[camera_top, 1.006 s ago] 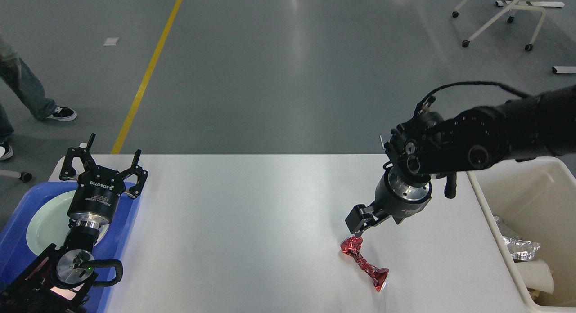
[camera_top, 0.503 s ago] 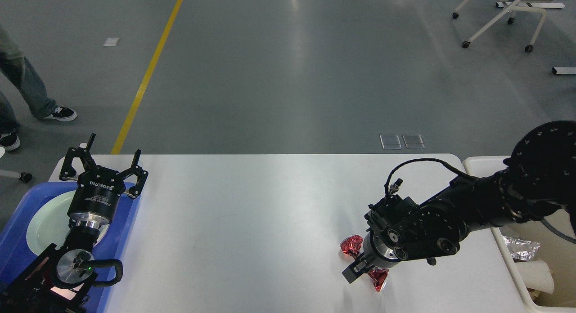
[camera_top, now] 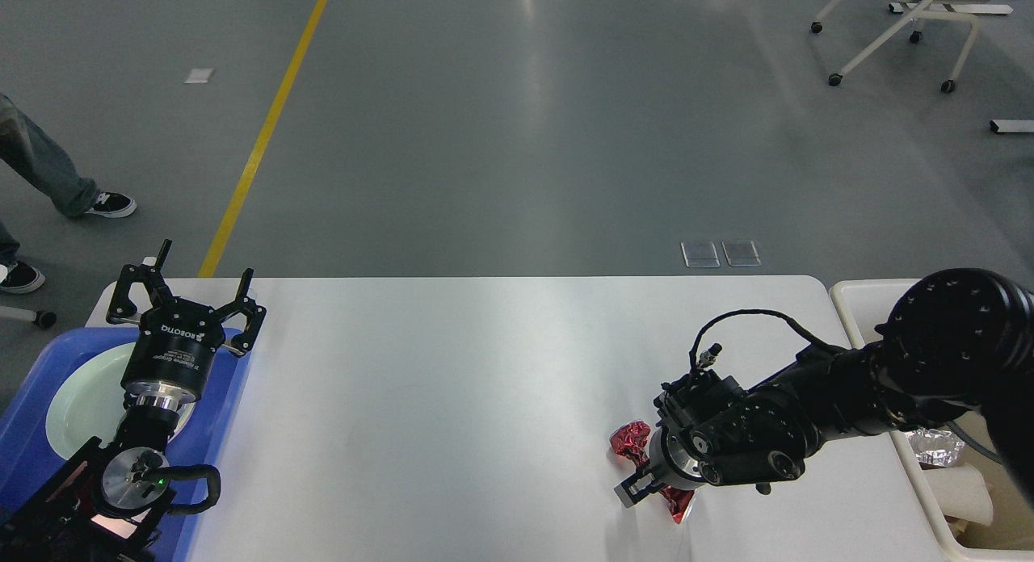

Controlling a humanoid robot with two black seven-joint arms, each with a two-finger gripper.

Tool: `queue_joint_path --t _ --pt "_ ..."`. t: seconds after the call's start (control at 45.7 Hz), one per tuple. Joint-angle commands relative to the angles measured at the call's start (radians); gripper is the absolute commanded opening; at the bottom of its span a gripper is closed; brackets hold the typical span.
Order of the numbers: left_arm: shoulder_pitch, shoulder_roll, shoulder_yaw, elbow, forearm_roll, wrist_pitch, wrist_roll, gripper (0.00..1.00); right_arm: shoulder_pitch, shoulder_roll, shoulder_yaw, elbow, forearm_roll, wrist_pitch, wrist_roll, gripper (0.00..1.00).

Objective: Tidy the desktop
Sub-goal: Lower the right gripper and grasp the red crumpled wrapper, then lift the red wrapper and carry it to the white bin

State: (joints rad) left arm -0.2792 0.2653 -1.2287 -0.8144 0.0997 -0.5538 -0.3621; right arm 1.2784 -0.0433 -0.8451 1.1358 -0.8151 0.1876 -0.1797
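The white desktop (camera_top: 452, 384) fills the lower part of the head view. A crumpled red foil wrapper (camera_top: 628, 442) lies on it at the right front. My right gripper (camera_top: 646, 485) is low over the wrapper's middle, pointing down at the table. One of its fingers (camera_top: 630, 492) shows beside the wrapper and the other is hidden by the wrist, so I cannot tell whether it is shut. My left gripper (camera_top: 187, 297) is open and empty above the far edge of the blue tray (camera_top: 32, 433).
A white plate (camera_top: 81, 400) lies in the blue tray at the left table edge. A cream-coloured bin (camera_top: 856, 291) stands off the right edge, with crumpled silver foil (camera_top: 933, 447) in it. A person's legs (camera_top: 48, 182) are on the floor, far left.
My right arm has come down from above the wrapper's far end to low over its middle, hiding that part. The left arm has not moved. The person's legs have shifted.
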Motion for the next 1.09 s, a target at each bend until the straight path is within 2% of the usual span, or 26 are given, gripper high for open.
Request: queue_joint_path --t 0.0,0.197,0.394,0.809,0.897,1.072 --pt "0.0 0.0 0.0 0.0 0.0 0.0 0.0 0.96 0.002 -0.012 -0.003 0.004 0.001 0.006 0.0 0.0" --pt "0.0 0.0 0.0 0.0 0.0 0.0 0.0 0.96 0.005 -0.038 -0.003 0.012 0.004 0.01 0.002 0.0" --pt "0.0 -0.001 0.0 0.0 0.0 0.0 0.0 0.96 0.031 -0.043 -0.005 0.022 0.119 0.013 0.003 0.0" --pt "0.0 0.0 0.0 0.0 0.0 0.0 0.002 0.96 0.45 -0.219 -0.124 0.332 0.372 0.033 0.012 0.0" --pt "0.0 0.0 0.0 0.0 0.0 0.0 0.002 0.96 0.553 -0.245 -0.166 0.357 0.439 0.094 0.012 0.0" --pt "0.0 0.0 0.0 0.001 0.0 0.0 0.002 0.96 0.734 -0.279 -0.239 0.409 0.619 0.315 0.006 0.0"
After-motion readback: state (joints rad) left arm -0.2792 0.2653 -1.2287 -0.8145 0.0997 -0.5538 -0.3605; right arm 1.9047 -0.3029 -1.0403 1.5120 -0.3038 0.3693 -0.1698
